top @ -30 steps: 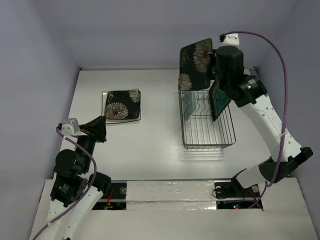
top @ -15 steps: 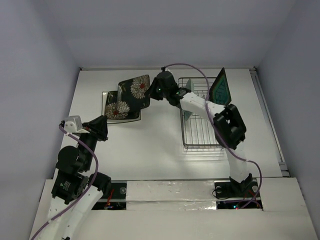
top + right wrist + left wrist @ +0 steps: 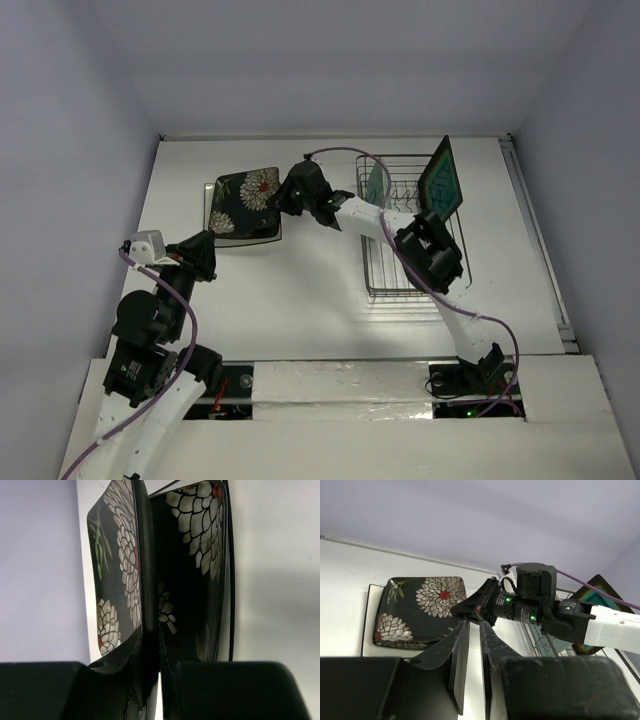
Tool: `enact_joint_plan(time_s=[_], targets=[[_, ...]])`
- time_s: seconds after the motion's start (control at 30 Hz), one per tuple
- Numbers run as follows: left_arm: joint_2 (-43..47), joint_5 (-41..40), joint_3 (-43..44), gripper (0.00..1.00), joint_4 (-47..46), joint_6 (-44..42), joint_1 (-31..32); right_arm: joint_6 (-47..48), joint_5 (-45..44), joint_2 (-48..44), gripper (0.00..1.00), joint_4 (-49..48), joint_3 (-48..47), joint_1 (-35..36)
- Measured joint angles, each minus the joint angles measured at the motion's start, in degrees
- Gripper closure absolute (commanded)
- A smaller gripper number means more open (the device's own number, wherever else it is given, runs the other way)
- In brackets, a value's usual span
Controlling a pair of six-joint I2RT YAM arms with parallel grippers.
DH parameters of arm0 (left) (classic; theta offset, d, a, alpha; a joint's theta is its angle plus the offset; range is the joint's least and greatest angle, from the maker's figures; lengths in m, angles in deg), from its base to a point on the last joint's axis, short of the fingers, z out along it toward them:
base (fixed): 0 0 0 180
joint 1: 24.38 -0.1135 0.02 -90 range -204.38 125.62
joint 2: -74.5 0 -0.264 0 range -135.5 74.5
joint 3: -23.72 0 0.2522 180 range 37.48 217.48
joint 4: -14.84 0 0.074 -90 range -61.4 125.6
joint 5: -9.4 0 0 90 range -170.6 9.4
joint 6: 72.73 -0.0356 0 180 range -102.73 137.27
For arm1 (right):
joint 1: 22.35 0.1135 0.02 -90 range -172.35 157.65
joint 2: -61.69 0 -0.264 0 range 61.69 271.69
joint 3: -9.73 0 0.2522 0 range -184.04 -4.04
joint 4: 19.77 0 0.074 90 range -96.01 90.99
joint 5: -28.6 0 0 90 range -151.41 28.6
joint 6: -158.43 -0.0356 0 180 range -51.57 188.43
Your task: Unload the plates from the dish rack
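Observation:
My right gripper [image 3: 283,195] is shut on the right rim of a black square plate with white-and-red flowers [image 3: 248,190], held low over the stack at the table's left. A second floral plate and a white square plate [image 3: 209,212] lie under it. In the right wrist view the rim sits between my fingers [image 3: 146,555]. The dish rack [image 3: 415,282] stands at the right with the brown-rimmed teal plate [image 3: 441,180] and the mint-green plate [image 3: 377,183] upright in it. My left gripper [image 3: 203,255] is slightly open and empty, just in front of the stack.
The right arm [image 3: 380,218] stretches leftward across the rack's middle. Its purple cable [image 3: 340,152] arcs above. In the left wrist view the right wrist [image 3: 535,607] sits close beyond my left fingertips [image 3: 462,630]. Walls close in the table at the back and sides.
My right arm has carried the floral plate from above the rack leftward and down onto the stack at the left. The teal plate now leans at the rack's back right. My left arm has stayed put.

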Motion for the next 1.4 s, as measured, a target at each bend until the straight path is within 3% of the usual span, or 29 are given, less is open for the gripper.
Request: enact_joint_plan(time_s=[0.37, 0.47, 0.5, 0.57, 0.6, 0.7, 0.8, 1.03, 1.2, 1.3, 1.4], targets=[[0.0, 0.0, -0.2, 0.88, 0.0, 0.0, 0.0, -2.9, 0.6, 3.4, 0.95, -0.8, -0.3, 0.0], [0.0, 0.0, -0.2, 0.88, 0.0, 0.0, 0.0, -3.0, 0.8, 3.6, 0.86, -1.3, -0.3, 0.0], [0.0, 0.0, -0.2, 0.88, 0.0, 0.0, 0.0, -3.0, 0.8, 3.6, 0.73, -1.3, -0.3, 0.0], [0.0, 0.0, -0.2, 0.88, 0.0, 0.0, 0.0, -3.1, 1.1, 3.6, 0.62, -1.2, -0.3, 0.0], [0.0, 0.0, -0.2, 0.88, 0.0, 0.0, 0.0, -3.0, 1.2, 3.6, 0.50, -0.9, -0.7, 0.0], [0.0, 0.0, -0.2, 0.88, 0.0, 0.0, 0.0, -0.7, 1.2, 3.6, 0.34, 1.0, -2.3, 0.0], [0.0, 0.0, -0.2, 0.88, 0.0, 0.0, 0.0, 2.5, 1.1, 3.6, 0.23, 4.3, -4.3, 0.1], [0.0, 0.0, -0.2, 0.88, 0.0, 0.0, 0.0, 10.5, -1.5, 3.6, 0.13, 13.9, -10.4, 0.1], [0.0, 0.0, -0.2, 0.88, 0.0, 0.0, 0.0, 15.8, -4.0, 3.3, 0.14, 19.0, -12.1, 0.0], [0.1, 0.0, -0.2, 0.88, 0.0, 0.0, 0.0, 19.5, -4.2, 1.0, 0.31, 20.1, -9.6, 0.0], [0.2, 0.0, -0.2, 0.88, 0.0, 0.0, 0.0, 23.8, -6.0, -5.9, 0.75, 21.4, -3.1, 0.0]])
